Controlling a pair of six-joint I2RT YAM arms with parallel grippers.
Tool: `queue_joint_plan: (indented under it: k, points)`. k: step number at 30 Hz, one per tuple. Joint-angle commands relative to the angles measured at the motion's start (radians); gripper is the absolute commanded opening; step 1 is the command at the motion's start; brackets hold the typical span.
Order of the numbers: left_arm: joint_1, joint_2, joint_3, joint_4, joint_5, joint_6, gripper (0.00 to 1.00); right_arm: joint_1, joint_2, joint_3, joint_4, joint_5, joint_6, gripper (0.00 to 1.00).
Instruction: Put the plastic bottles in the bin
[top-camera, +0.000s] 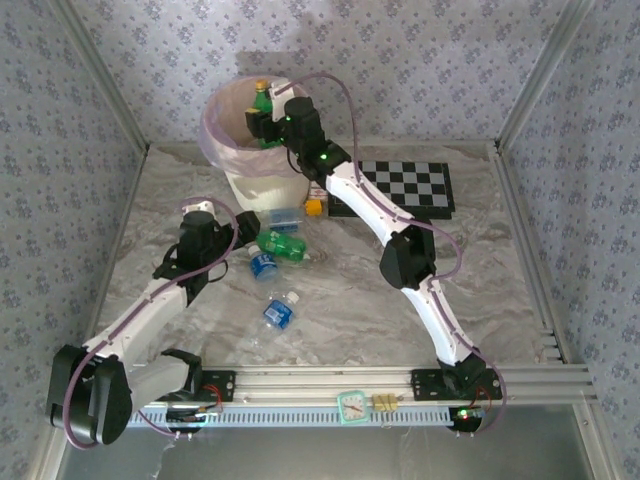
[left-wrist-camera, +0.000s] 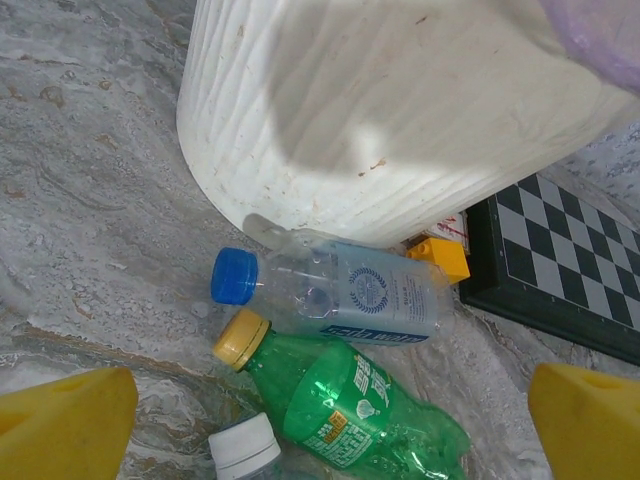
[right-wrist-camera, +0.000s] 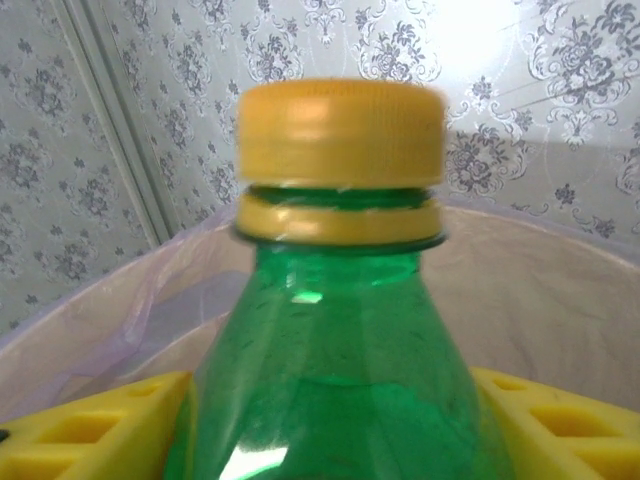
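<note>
Green yellow-capped plastic bottle (right-wrist-camera: 340, 330) stands upright over the round pink-lined cream bin (top-camera: 232, 185) for dropping, between the fingers of the right claw (right-wrist-camera: 330, 430) (gripping or not, I can't tell). Left claw (left-wrist-camera: 330, 415) hangs wide apart above tabletop bottles (left-wrist-camera: 350, 300), ready to pick.

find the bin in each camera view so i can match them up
top external: the bin stands top centre, by the far wall.
left wrist: its ribbed white wall spans the top, a clear bottle lying at its foot.
right wrist: its inside curves behind the green bottle.
shared landmark: the pink liner over its rim, in all three.
</note>
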Motion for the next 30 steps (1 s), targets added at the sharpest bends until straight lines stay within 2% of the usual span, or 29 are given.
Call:
queue_joint_plan:
  k: [1,4,10,16,19,26,30]
  points:
    - [0.002,0.006,0.004,0.018,0.009,-0.012,1.0,0.01,0.012,0.048,0.009,-0.008,-0.029,0.89]
    - [0.002,0.015,0.007,0.019,0.008,-0.012,1.0,0.014,-0.008,0.049,0.008,-0.015,-0.043,1.0]
    - [0.002,0.033,0.021,0.019,0.015,-0.013,1.0,0.025,-0.074,0.042,-0.004,-0.019,-0.07,1.0]
    - [0.002,0.037,0.024,0.011,0.014,-0.009,1.0,0.038,-0.187,-0.058,-0.013,0.013,-0.056,1.0]
    - [0.002,0.029,0.024,-0.007,0.011,-0.008,1.0,0.04,-0.278,-0.178,0.022,0.02,-0.036,1.0]
    - [0.002,0.024,0.021,-0.023,0.02,0.003,1.0,0.043,-0.56,-0.614,0.207,0.039,-0.019,1.0]
    - [-0.001,0.039,0.022,-0.006,0.055,0.007,1.0,0.036,-0.682,-0.79,0.218,0.079,0.007,1.0]
